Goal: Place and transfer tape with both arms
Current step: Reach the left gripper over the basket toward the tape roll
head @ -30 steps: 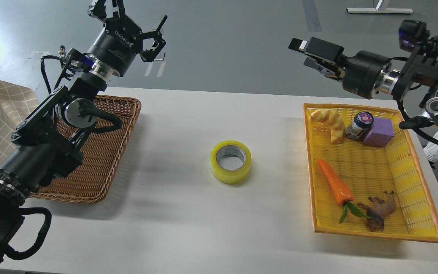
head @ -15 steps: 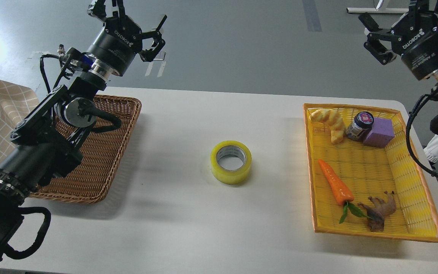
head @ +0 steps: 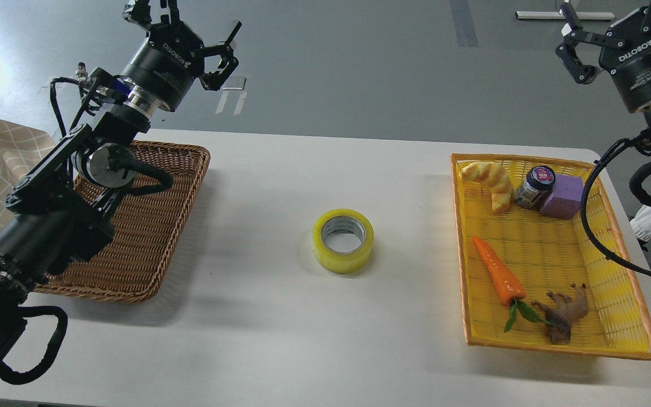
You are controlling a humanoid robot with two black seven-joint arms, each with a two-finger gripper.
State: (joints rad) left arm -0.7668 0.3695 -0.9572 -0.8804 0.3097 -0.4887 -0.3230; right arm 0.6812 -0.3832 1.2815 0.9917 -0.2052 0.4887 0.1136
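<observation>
The tape (head: 343, 241) lies flat on the table (head: 280, 186) at the centre of the frame, between the wicker basket (head: 133, 226) and the yellow tray (head: 551, 249), touched by nothing. Your left gripper (head: 181, 25), upper left, hangs with fingers spread and empty. Your right gripper (head: 602, 31), upper right, looks spread too, though the frame edge cuts it off. Bring one hand straight down over the roll and close across its outer wall. Both grippers read ROBOTIQ; the jar (head: 533, 186) label is too small to read.

Tape (head: 343, 241) flat on table (head: 257, 316) — both pincers raised.
</observation>
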